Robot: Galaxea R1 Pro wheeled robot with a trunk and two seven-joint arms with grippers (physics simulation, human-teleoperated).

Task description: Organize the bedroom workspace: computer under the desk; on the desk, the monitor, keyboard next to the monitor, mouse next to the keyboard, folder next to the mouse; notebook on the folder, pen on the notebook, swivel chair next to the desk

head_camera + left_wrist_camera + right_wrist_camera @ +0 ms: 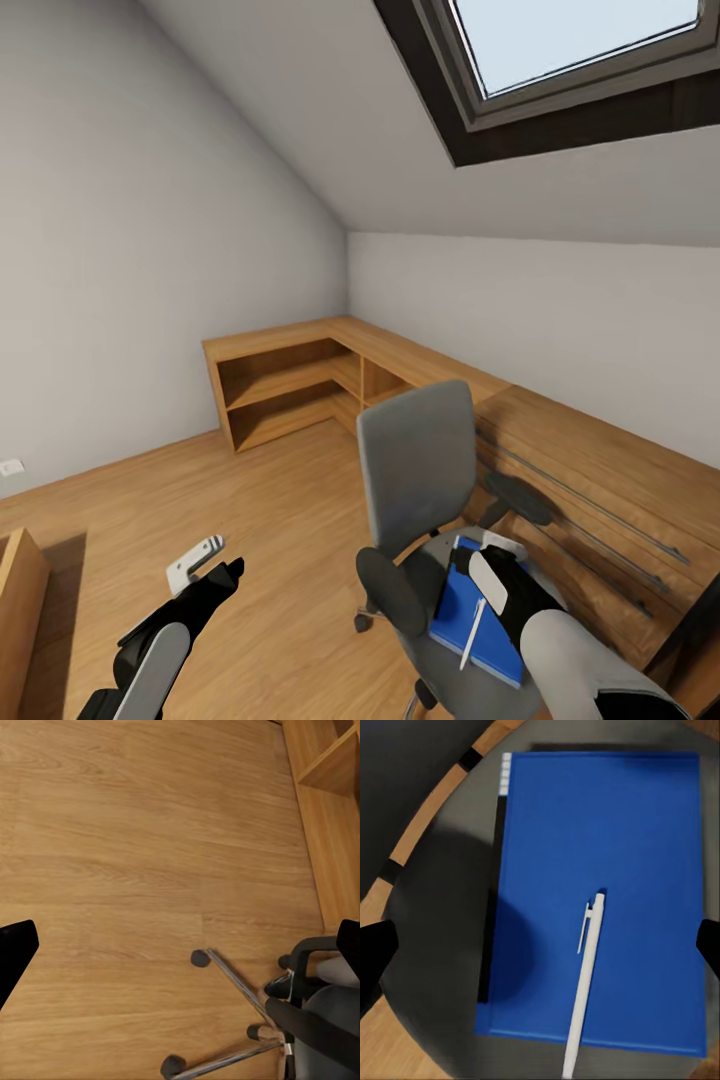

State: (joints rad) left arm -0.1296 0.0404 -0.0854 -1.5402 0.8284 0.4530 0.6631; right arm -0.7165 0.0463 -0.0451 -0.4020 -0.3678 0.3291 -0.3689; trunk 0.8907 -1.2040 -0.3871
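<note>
The grey swivel chair (415,470) stands on the wood floor with the blue folder (462,610) lying flat on its seat. A white pen (472,634) rests on the folder. My right gripper (488,562) hovers just above the folder, open, its fingers spread wide on either side of folder (600,855) and pen (583,975), touching neither. My left gripper (215,562) is open over bare floor to the chair's left, with the chair's chrome base (232,982) below it. The desk, monitor, keyboard, mouse, notebook and computer are out of view.
A low light-wood L-shaped cabinet (290,385) with open shelves runs along the far corner and continues as drawers (600,500) right behind the chair. A sloped ceiling with a skylight (580,40) is overhead. Another wooden piece (15,600) sits at the left edge.
</note>
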